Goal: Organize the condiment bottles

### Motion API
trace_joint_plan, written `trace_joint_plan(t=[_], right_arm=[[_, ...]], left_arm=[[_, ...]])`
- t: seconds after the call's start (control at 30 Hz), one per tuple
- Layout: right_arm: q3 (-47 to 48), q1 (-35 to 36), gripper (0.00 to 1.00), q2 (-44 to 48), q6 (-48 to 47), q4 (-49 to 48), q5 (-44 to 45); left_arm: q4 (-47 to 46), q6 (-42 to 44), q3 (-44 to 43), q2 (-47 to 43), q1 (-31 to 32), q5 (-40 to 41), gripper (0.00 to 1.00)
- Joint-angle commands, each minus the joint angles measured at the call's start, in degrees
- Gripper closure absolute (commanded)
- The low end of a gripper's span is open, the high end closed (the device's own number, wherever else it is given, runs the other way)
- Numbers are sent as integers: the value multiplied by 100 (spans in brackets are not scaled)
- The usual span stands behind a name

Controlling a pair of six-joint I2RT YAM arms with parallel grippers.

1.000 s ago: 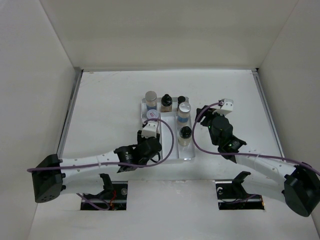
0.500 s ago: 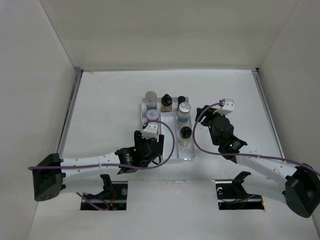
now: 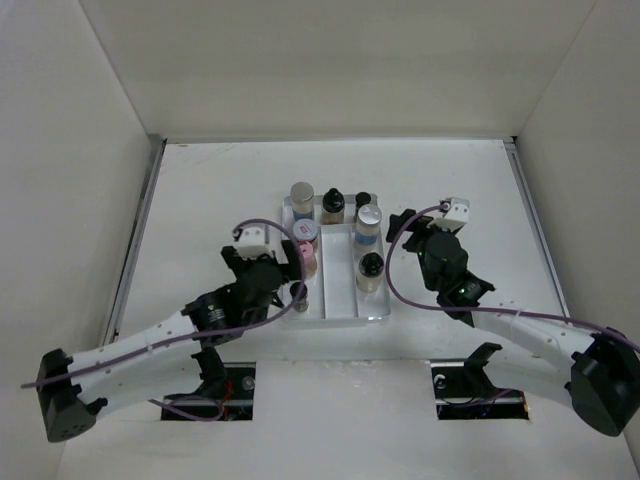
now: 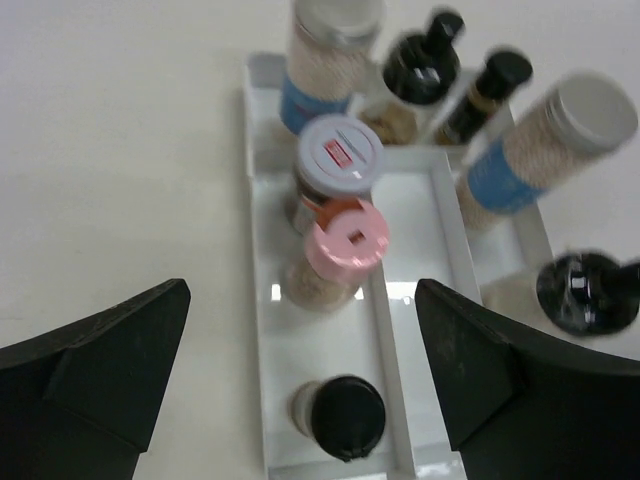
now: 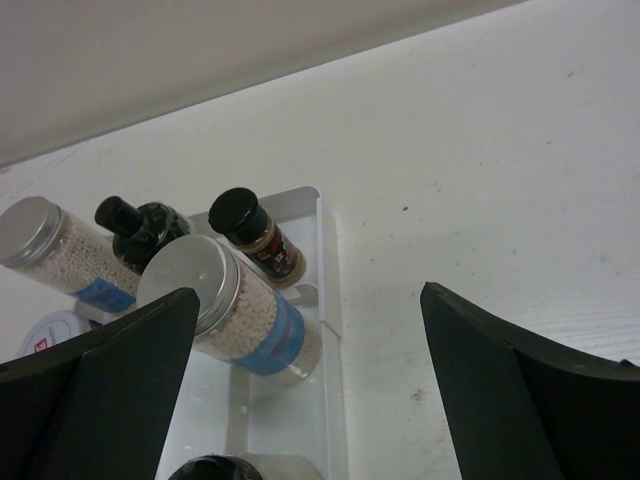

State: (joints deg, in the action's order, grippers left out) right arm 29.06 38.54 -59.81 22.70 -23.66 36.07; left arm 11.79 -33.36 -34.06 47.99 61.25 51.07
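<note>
The left arm has swung back and leftward since the earlier frame, uncovering the left lane of the white divided tray (image 4: 255, 300). The right arm holds the same station as before.

All the condiment bottles stand upright inside the tray, which rests on the worktop (image 3: 200, 200).
- **Left lane, far to near:**
  - silver-capped jar (image 4: 335, 40) with a blue label
  - white-capped jar (image 4: 340, 160), with a red mark on its lid
  - pink-capped bottle (image 4: 345, 240), touching or just beside the white-capped jar
  - black-capped jar (image 4: 345, 415), set apart at the near end
- **Far middle:** a black bottle (image 4: 425, 65) and a slim black-capped bottle (image 4: 490, 85), side by side.
- **Right lane:** a second silver-capped jar (image 4: 560, 140) with a blue label, with a black-capped bottle (image 4: 585, 290) nearer.

The left tool (image 4: 300, 300) hangs above the near left of the tray. Its fingers are spread wide and grip nothing.

The right tool (image 5: 310, 295) sits off the tray's right side, near the far end. Its fingers are likewise spread wide and hold nothing.
</note>
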Motion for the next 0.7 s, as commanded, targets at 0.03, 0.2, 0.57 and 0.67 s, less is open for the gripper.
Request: trace_joint_plan(t=[0.03,0.2,0.57,0.67], right_arm=[[-76,-115,0,136,24,-306,434],[-172,-211,0,285,85,-297,646],[-103,-431,0,-82,296,-271,603],[143,-213,0,48,323,80,532]], left_arm=[[-483,111,-31,-947,-924,414,0],[-845,-388,435,-1196,-2742,-815,0],[472,-1340,243,-175,-5083,-3085,0],[605,-1287,129,-403,-5198,-2928,0]])
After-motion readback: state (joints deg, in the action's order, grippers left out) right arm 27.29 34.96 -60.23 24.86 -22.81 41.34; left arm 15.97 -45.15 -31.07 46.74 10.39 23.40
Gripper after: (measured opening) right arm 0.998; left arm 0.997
